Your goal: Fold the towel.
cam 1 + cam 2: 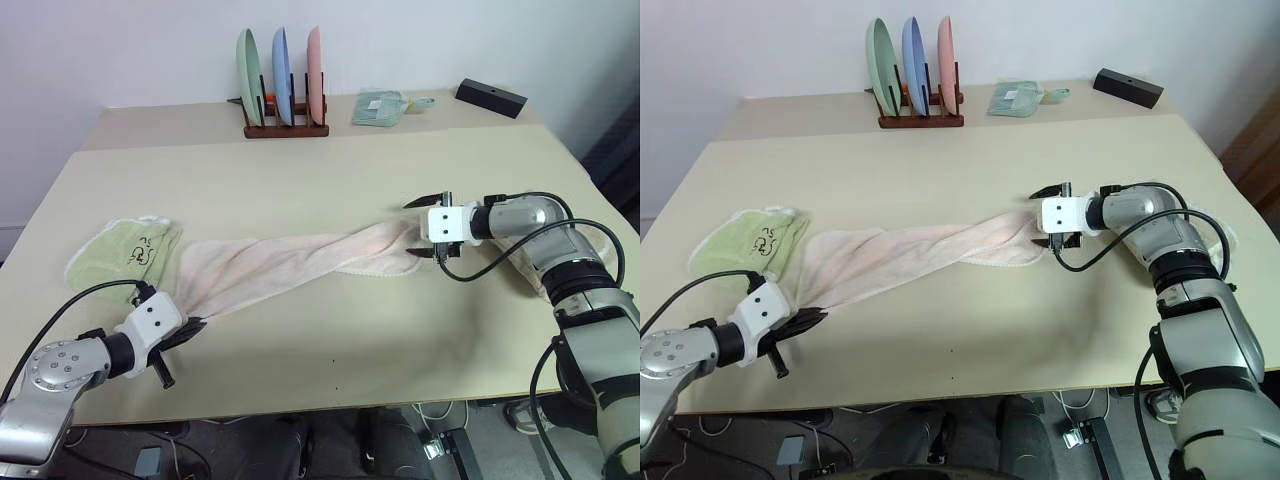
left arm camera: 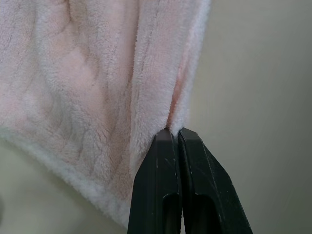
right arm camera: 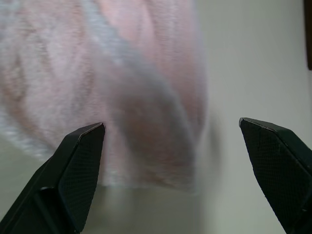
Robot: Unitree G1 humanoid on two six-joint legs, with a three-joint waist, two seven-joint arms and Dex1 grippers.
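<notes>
The pale pink towel (image 1: 300,265) lies bunched in a long strip across the table, from near left to middle right. My left gripper (image 1: 195,325) is at its near-left end, shut on a fold of the towel's edge (image 2: 178,97), with both fingers (image 2: 161,165) pressed together. My right gripper (image 1: 422,228) hovers at the towel's right end, open wide. In the right wrist view the pink cloth (image 3: 146,73) lies just ahead of its spread fingertips (image 3: 92,136), and nothing is pinched between them.
A light green towel (image 1: 125,250) lies crumpled at the left, touching the pink one. At the back stand a wooden rack (image 1: 285,125) with three upright plates, a folded green cloth (image 1: 378,108) and a black box (image 1: 491,97). The table's front edge (image 1: 300,405) is close to my left gripper.
</notes>
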